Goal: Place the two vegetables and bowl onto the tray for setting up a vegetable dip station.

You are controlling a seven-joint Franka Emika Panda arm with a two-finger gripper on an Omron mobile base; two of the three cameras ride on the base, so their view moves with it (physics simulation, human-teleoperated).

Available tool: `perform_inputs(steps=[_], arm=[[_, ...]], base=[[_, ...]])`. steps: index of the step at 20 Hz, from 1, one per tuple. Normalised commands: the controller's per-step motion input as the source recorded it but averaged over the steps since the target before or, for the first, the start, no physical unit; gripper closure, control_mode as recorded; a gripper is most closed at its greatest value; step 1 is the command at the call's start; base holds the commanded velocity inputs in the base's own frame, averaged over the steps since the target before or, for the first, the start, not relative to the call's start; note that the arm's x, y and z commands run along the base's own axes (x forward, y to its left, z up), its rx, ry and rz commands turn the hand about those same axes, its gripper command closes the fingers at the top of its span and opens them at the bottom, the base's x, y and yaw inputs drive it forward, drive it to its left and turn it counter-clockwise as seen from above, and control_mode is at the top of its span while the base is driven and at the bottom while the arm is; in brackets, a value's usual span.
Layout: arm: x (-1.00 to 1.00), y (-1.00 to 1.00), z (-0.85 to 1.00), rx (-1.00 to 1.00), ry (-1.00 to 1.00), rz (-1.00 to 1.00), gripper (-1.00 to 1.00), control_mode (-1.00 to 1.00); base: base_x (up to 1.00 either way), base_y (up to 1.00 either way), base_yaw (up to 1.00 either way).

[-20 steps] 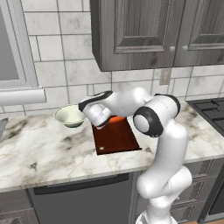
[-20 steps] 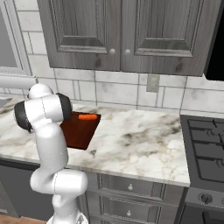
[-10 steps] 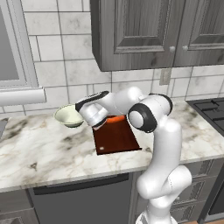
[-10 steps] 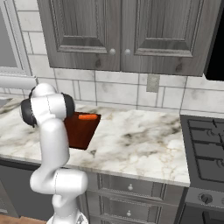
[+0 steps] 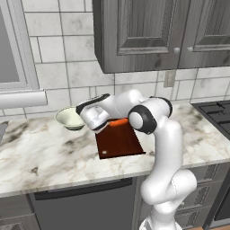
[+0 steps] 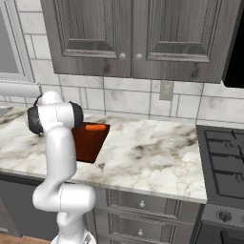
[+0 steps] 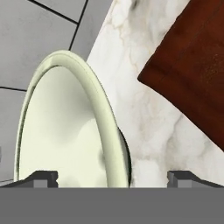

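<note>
hand view looks down on the round pale greenish-white bowl with a flaring rim [image 7: 65, 127], and the two small dark fingers [image 7: 41, 177] stand spread wide apart, released, one tip over the bowl's inside and the other out over the marble beyond its rim, so the rim sits between them; nothing is grasped. whether either tip touches the bowl i cannot tell.

left base view puts the bowl [image 5: 69, 118] on the white veined marble surface [image 5: 40, 157] near its back edge, just beside the left side of the flat dark reddish-brown rectangular tray [image 5: 119, 141] but not on it. the small orange tapered carrot [image 5: 119, 122] already lies at the tray's far end, which the right base view confirms [image 6: 96, 127]. the dark green vegetable i cannot make out; the arm hides part of the tray's far end, so i cannot say whether it is there.

my reading: at least one vegetable is placed, the bowl is left to move, and the step in hand is the grasp on the bowl's rim. lifting and setting it on the bare near part of the tray would follow.

around it: grey panelled wall cabinets [image 6: 138, 33], a pale tiled backsplash [image 5: 67, 67], and a dark stove [image 6: 224, 152] at the surface's right end.
</note>
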Motion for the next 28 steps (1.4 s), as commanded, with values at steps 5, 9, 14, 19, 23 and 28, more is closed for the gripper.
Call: perform_inputs(steps=[5, 9, 14, 19, 23, 28], arm=[[0.08, 0.02, 0.0, 0.0, 0.0, 0.0, 1.0, -1.0], [0.0, 0.0, 0.0, 0.0, 0.0, 0.0, 1.0, -1.0], [0.0, 0.0, 0.0, 0.0, 0.0, 0.0, 1.0, -1.0], [0.0, 0.0, 0.14, 0.0, -0.01, 0.0, 1.0, -1.0], [0.0, -0.11, 0.18, 0.0, -0.05, 0.02, 1.0, -1.0], [-0.01, -0.06, 0.41, 0.0, 0.0, 0.0, 1.0, -1.0]], base=[[0.0, 0.0, 0.0], [0.0, 0.0, 0.0], [0.0, 0.0, 0.0], [0.0, 0.0, 0.0], [0.0, 0.0, 0.0], [0.0, 0.0, 0.0]])
